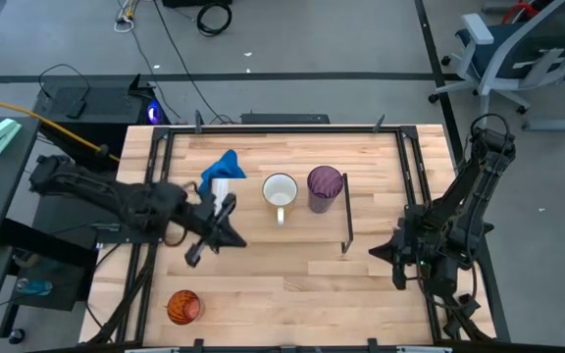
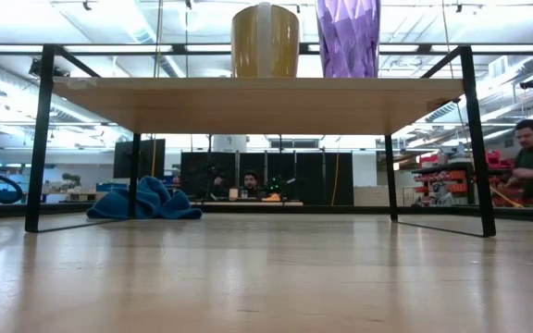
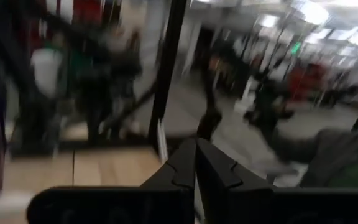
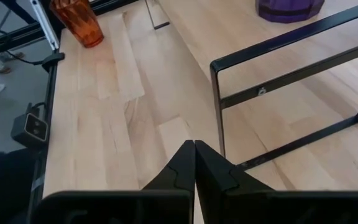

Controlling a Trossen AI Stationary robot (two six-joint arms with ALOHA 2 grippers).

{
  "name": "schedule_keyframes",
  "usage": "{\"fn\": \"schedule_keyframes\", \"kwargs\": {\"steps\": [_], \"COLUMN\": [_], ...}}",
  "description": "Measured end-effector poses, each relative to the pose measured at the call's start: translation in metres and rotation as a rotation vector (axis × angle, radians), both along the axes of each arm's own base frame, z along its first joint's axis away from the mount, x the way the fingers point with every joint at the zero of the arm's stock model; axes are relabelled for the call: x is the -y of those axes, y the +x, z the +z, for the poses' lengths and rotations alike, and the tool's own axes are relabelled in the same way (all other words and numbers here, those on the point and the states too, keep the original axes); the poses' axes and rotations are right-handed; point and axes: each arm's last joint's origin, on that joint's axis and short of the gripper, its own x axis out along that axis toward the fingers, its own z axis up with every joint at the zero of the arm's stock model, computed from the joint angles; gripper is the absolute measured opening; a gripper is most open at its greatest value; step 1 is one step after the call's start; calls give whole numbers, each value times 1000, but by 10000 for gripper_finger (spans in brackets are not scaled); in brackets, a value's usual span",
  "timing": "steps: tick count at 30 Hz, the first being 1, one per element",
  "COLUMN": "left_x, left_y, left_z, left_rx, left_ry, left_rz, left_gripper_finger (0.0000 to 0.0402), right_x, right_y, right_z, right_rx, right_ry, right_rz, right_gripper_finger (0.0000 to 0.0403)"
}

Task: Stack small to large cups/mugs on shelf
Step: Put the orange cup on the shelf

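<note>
you're seeing the orange cup (image 1: 183, 307) standing alone near the table's (image 1: 292, 284) front left corner, well apart from the shelf (image 1: 263, 240). your left gripper (image 1: 197, 250) is hovering over the shelf's left part with its jaws closed together and holding nothing, just in front of the blue cloth (image 1: 222, 169) that is lying at the shelf's left end. further right, the white mug (image 1: 280, 191) and the purple tumbler (image 1: 325, 186) are standing upright side by side on the shelf. your right gripper (image 1: 378, 253) is waiting beyond the shelf's right end, jaws together, empty.
</note>
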Motion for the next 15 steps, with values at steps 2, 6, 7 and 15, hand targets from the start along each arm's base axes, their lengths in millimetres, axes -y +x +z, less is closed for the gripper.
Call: {"fn": "schedule_keyframes", "kwargs": {"steps": [2, 6, 7, 15], "left_x": [13, 36, 41, 65], "left_y": [-4, -20, -24, -67], "left_z": [7, 24, 28, 33], "left_rx": [-99, -274, -298, -558], "left_ry": [29, 91, 91, 22], "left_rz": [29, 104, 126, 314], "left_gripper_finger": [12, 8, 9, 14], "right_x": [-1, -1, -1, -1], "right_y": [-1, -1, -1, -1], "right_z": [0, 0, 0, 1], "right_rx": [0, 1, 4, 15], "right_ry": [1, 0, -2, -1], "right_rz": [5, 8, 6, 2], "right_gripper_finger": [11, 11, 11, 11]}}
